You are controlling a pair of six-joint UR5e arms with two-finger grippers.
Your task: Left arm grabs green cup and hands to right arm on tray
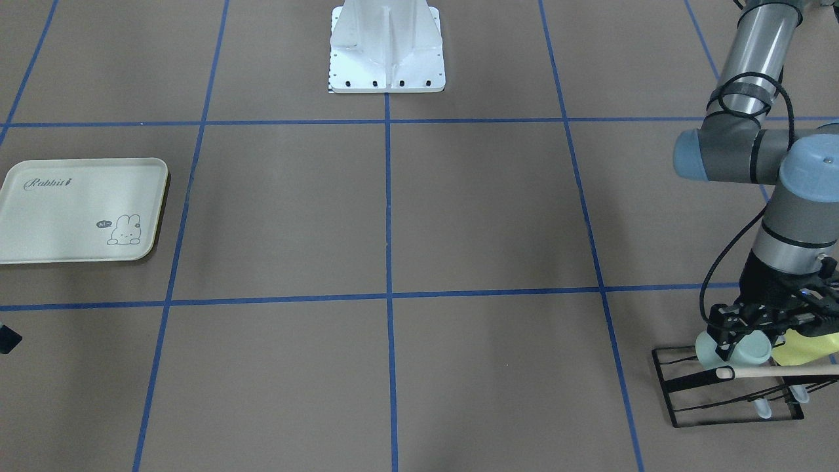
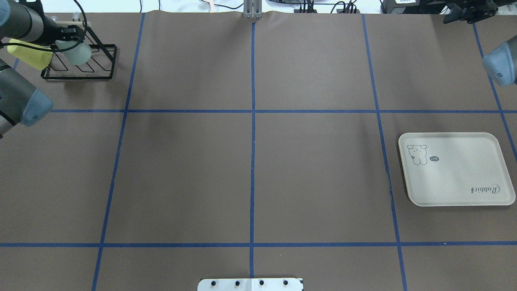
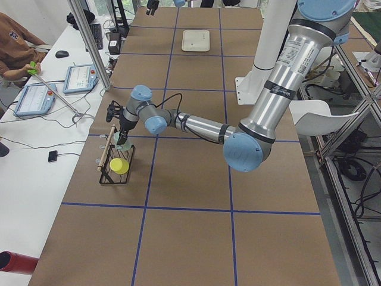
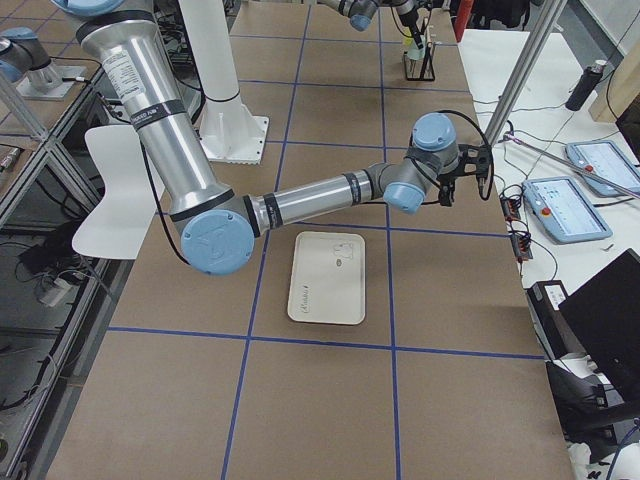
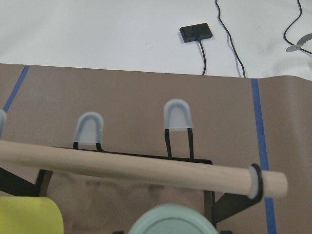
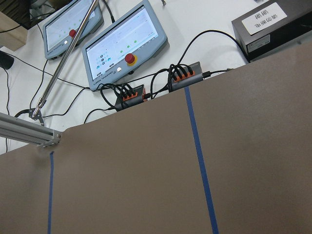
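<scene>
L arm [image 2: 20, 25] reaches to far-left table corner. L gripper [image 1: 733, 335] sits at the rim of the green cup [image 2: 79, 54]; cup is tilted on black wire rack [image 2: 103, 69], just beside yellow-green cup [image 2: 29, 57]. Can't tell if fingers are clamped on it. Cream tray [image 2: 456, 190] lies flat at right, well apart from cup. R arm [image 2: 499, 64] is at far-right corner; R gripper [image 2: 468, 11] finger state: open.
</scene>
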